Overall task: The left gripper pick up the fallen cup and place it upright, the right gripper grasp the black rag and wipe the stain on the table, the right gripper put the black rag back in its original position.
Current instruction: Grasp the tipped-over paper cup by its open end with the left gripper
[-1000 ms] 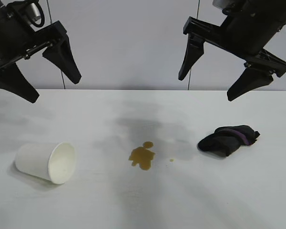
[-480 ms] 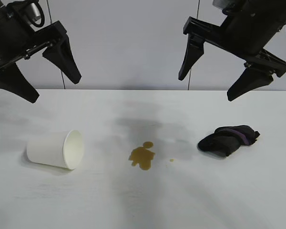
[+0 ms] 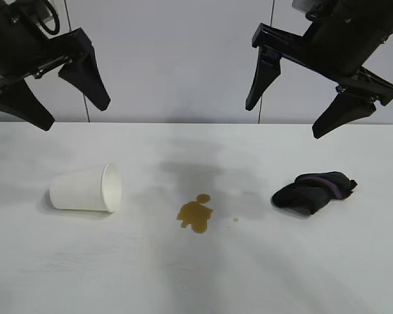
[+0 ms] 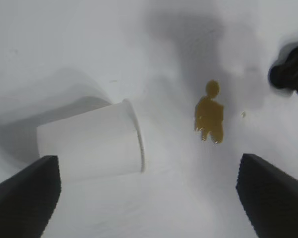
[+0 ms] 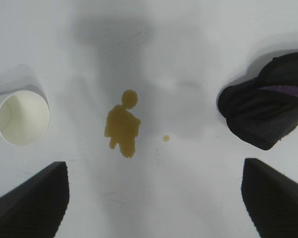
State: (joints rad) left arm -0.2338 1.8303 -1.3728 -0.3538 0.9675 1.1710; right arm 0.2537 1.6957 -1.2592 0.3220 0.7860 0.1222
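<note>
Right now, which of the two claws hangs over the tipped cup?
The left claw, open above the cup lying on its side. The right claw, also open, hangs over the black rag instead.

Black arms, wedge-fingered left gripper point(image 3: 60, 101), right gripper point(image 3: 287, 118)

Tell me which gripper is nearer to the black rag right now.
The right one. The right gripper hangs open almost directly above the black rag, while the left gripper hangs open far across the table, above the fallen cup.
</note>
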